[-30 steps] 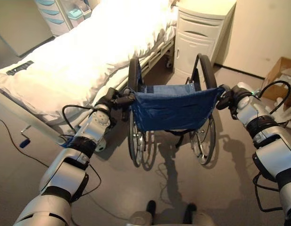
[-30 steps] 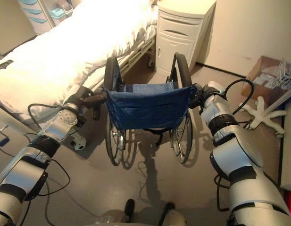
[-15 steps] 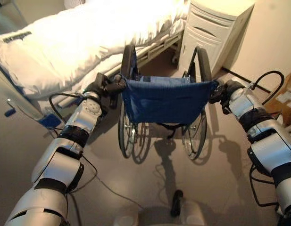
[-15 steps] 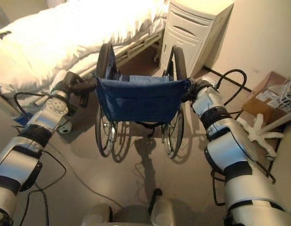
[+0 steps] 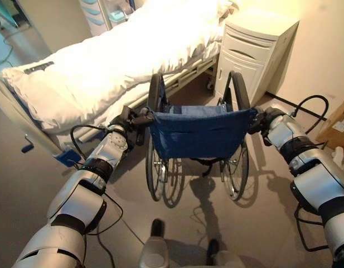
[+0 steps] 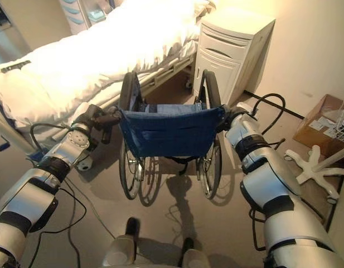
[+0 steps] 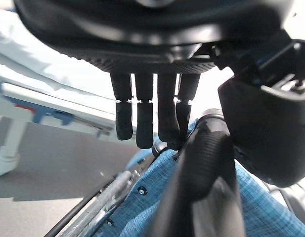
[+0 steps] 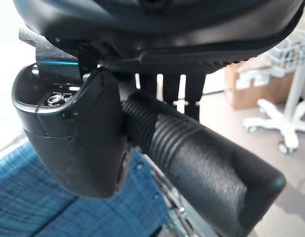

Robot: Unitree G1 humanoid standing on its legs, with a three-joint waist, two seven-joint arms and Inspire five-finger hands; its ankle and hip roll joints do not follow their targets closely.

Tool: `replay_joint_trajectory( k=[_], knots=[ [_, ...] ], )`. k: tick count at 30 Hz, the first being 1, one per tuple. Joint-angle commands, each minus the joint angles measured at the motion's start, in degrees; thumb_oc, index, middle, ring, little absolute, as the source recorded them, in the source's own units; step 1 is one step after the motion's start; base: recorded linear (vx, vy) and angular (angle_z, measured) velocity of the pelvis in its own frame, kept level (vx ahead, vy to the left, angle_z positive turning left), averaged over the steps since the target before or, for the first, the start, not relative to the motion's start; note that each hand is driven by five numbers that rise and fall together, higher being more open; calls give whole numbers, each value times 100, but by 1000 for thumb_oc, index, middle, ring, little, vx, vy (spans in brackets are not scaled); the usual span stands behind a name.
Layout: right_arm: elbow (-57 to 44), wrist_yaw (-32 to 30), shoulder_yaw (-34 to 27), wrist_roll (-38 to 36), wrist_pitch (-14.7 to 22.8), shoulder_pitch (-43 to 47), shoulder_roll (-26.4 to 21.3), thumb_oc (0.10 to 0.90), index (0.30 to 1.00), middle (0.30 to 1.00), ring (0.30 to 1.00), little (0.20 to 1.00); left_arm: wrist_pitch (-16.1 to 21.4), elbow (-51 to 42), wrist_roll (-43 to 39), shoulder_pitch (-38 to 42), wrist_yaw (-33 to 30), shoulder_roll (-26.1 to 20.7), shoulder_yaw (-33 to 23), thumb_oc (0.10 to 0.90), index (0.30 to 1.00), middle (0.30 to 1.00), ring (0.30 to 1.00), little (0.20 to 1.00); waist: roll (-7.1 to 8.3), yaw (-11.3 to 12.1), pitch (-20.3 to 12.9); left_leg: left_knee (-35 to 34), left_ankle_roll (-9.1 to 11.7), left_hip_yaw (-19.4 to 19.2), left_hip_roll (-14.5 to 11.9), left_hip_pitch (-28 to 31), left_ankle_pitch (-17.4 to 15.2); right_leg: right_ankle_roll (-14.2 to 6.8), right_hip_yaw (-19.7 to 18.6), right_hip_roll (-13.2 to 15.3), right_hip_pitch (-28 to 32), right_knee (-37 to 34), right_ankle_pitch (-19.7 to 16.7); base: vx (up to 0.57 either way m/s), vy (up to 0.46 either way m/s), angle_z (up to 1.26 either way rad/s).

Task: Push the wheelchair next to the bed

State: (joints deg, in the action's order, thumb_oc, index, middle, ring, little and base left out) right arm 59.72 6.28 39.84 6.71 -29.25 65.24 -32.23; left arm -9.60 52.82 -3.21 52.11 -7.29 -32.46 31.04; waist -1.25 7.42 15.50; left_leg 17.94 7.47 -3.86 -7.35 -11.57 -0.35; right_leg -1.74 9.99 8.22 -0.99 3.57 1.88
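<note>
Two hands are on the wheelchair (image 5: 197,139) right now, one at each side of its blue back. Our left hand (image 5: 130,118) is at the left push handle (image 7: 201,182). In the left wrist view the handle sits against the palm next to the thumb, but the fingers (image 7: 142,123) hang down almost straight and are not wrapped round it. Our right hand (image 5: 263,119) is on the right push handle (image 8: 192,153). The right wrist view shows this ribbed handle lying across the palm, with the thumb on one side and the fingers on the other, so that hand has hold of it.

We think we are in the pushing step. The wheelchair stands on the grey floor (image 5: 261,212), with its left big wheel (image 5: 156,151) just beside the edge of the bed (image 5: 105,72). A white cabinet (image 5: 252,50) stands in front of it, near the head of the bed. The chair looks close to where it should be.

Next we need only a small, slow push, with both hands going the same way so the chair rolls straight along the bed. We must watch that it does not bump the cabinet or scrape the bed rail (image 5: 185,75). The left hand may slip, since its fingers are loose.
</note>
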Motion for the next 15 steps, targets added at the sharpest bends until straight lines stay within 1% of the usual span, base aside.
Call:
replay_joint_trajectory(
  k=[1, 3, 5, 6, 7, 10, 11, 14, 15],
  knots=[
    [-557, 456, 231, -296, 957, -187, 505, 400, 300, 300, 300, 300, -33, -33, -122, 539, 41, -260, 108, 400, 300, 300, 300, 300, 325, -111, 541, -1597, -280, 330, 252, 474, 886, -573, -121, 134, 578, -75, -447, 136, 168, -56],
    [-428, 283, 168, -303, 1150, -181, 584, 400, 300, 300, 300, 300, -170, -58, -81, 707, 7, -287, 174, 400, 300, 300, 300, 300, 318, -86, 516, -1861, -342, 342, 335, 639, 837, -718, -124, 247, 381, -131, -588, 15, 92, -27],
    [-402, 214, 160, -304, 1167, -134, 646, 400, 300, 300, 300, 300, -185, -10, -55, 784, -36, -279, 192, 400, 300, 300, 300, 300, 332, -73, 510, -1936, -350, 325, 334, 636, 848, -768, -111, 281, 304, -165, -647, -36, 61, 19],
    [-421, 145, 176, -313, 1138, -23, 713, 400, 300, 300, 300, 300, -217, 45, -60, 905, -133, -247, 225, 400, 300, 300, 300, 300, 331, -76, 518, -2046, -374, 227, 362, 642, 853, -841, -18, 352, 177, -221, -772, -23, 114, -1],
    [-428, 131, 179, -295, 1139, 4, 746, 400, 300, 300, 300, 300, -221, 52, -50, 914, -168, -227, 219, 400, 300, 300, 300, 300, 329, -70, 519, -2073, -376, 184, 364, 650, 856, -855, 30, 374, 153, -234, -810, -18, 156, -32],
    [-415, 94, 181, -241, 1129, 111, 883, 400, 300, 300, 300, 300, -217, 63, 65, 866, -253, -199, 162, 400, 300, 300, 300, 300, 325, 20, 505, -2142, -388, -48, 353, 676, 833, -890, 378, 484, 73, -254, -940, 30, 94, -54],
    [-399, 93, 194, -257, 1093, 165, 949, 400, 300, 300, 300, 300, -191, 92, 136, 823, -279, -201, 119, 400, 300, 300, 300, 300, 346, 75, 486, -2164, -387, -185, 333, 677, 820, -913, 566, 528, 56, -294, -999, 29, 45, -43],
    [-405, 12, 228, -282, 1068, 247, 1075, 400, 300, 300, 300, 300, -169, 111, 191, 763, -335, -212, 55, 400, 300, 300, 300, 300, 396, 139, 466, -2194, -394, -383, 305, 665, 799, -941, 755, 582, 24, -383, -1105, 28, 40, -34],
    [-389, -9, 226, -272, 1085, 255, 1102, 400, 300, 300, 300, 300, -152, 123, 202, 750, -357, -202, 44, 400, 300, 300, 300, 300, 399, 143, 460, -2201, -400, -405, 307, 657, 795, -944, 764, 590, 12, -392, -1119, 26, 46, -21]
  ],
)
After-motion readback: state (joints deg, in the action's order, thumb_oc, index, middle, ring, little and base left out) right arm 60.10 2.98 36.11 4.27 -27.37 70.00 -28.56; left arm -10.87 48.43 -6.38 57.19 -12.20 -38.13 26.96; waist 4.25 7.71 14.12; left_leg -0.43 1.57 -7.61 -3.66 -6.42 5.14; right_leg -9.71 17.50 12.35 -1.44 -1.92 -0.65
